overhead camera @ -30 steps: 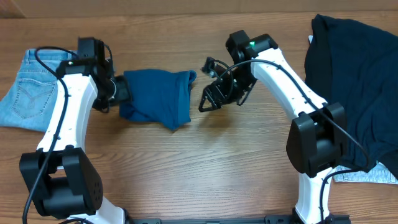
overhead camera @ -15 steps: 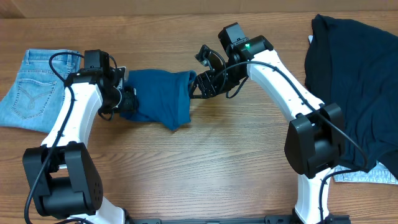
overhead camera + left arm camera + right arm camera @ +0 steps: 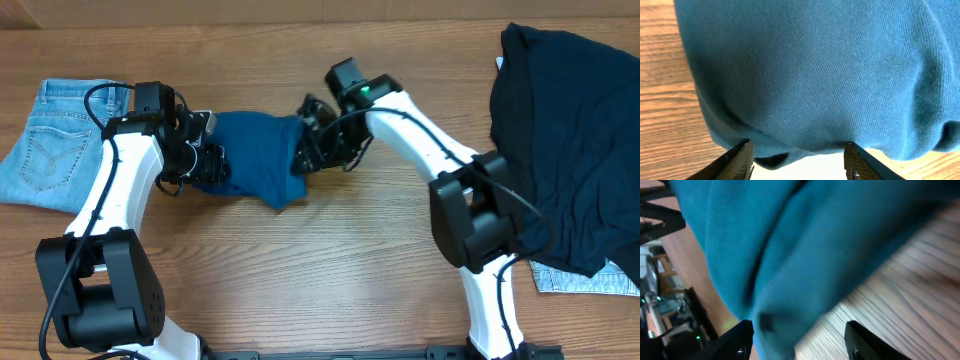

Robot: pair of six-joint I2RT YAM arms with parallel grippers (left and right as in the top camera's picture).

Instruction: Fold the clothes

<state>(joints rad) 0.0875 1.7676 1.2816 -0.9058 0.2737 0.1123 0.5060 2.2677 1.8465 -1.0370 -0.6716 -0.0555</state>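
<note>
The mid-blue jersey top [image 3: 255, 160] lies bunched and folded on the wooden table between my two arms. At its left edge my left gripper [image 3: 205, 160] stands open. In the left wrist view the top [image 3: 810, 70] fills the frame, and its hem hangs just between the spread left gripper [image 3: 800, 162]. My right gripper [image 3: 310, 150] is at the top's right edge, also open. The right wrist view is blurred and shows blue cloth [image 3: 790, 255] reaching in between the right gripper [image 3: 800, 340] on its left side. Neither gripper pinches the cloth.
Light-blue denim jeans [image 3: 50, 140] lie flat at the far left. A big dark navy garment [image 3: 570, 150] covers the right side of the table, with a pale patterned cloth [image 3: 590, 283] showing under its lower edge.
My right gripper has swung left from beside the top onto its right edge, jaws narrowing a little. My left gripper has slid slightly right onto the top's left edge.
</note>
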